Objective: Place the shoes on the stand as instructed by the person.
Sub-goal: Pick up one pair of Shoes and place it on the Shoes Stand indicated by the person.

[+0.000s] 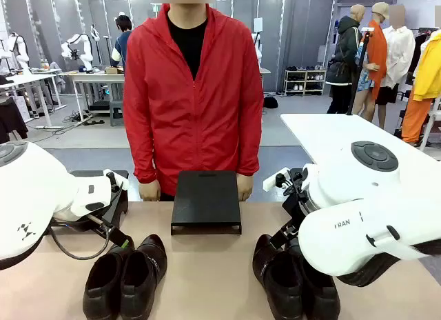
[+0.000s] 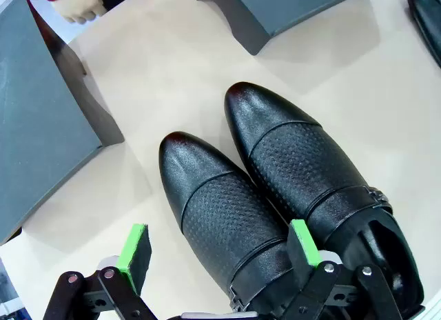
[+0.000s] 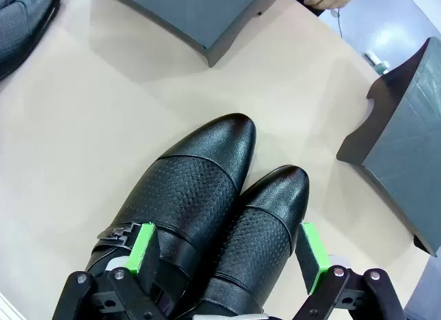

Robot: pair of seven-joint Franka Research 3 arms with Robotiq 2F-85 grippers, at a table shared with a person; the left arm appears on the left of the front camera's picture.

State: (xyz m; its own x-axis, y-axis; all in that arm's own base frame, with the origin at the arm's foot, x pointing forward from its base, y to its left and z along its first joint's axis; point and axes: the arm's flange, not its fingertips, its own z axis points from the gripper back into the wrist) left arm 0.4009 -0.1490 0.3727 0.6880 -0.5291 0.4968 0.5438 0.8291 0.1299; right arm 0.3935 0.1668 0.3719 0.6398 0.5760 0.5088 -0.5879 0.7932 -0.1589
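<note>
Two pairs of black shoes sit on the beige desk (image 1: 207, 278), on the robot's side; the left pair (image 1: 126, 277) is out in the open, the right pair (image 1: 293, 278) is half tucked under the right arm; in both pairs the shoes lie side by side, touching, with toes aimed toward the stands; the middle stand (image 1: 207, 201) is at the far edge, right in front of the person (image 1: 193, 92) in the red jacket, whose hands hang at either side of it; the left stand (image 2: 41, 120) is near the left pair's toes, apart from them

Left fingers (image 2: 134, 254) are spread wide, straddling the instep of one shoe of the left pair; one green pad is out over bare desk, the other over the seam between the two shoes; not gripping anything; right fingers (image 3: 311, 254) are the same, wide apart over the insteps of the right pair, nothing clamped; can't tell whether any pad actually touches leather
</note>
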